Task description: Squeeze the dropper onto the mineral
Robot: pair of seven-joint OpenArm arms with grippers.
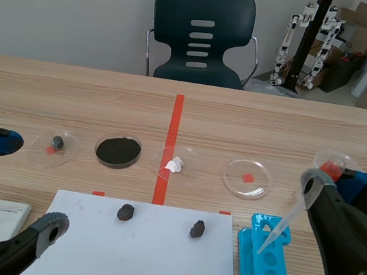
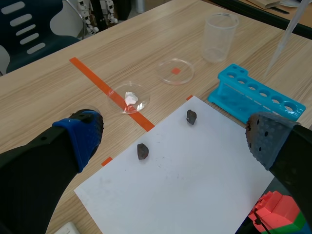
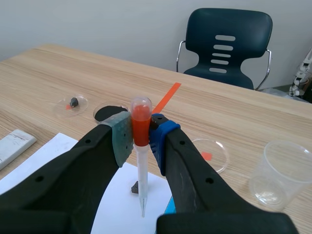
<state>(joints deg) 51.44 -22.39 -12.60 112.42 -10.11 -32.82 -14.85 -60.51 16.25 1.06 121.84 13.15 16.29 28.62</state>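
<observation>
Right hand [image 3: 141,137] grips dropper [image 3: 142,170] by its orange bulb, tip pointing down.

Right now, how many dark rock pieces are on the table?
3. On the white paper: the left rock and the right rock. The small rock lies in the leftmost petri dish. I see no others, though some may be hidden.

The scene view looks from between the arms [image 1: 353,253], wide, up the table [image 1: 308,135] toward the chair [image 1: 200,33] at the frame's top centre. The left wrist view hangs close above the paper [image 2: 185,180], facing across it to the rack [image 2: 256,97] and cup [image 2: 220,31]. The right wrist view looks down along the dropper [image 3: 142,146] toward the chair. All three share the paper, dishes [image 1: 259,187] and tape [image 1: 173,129].
</observation>
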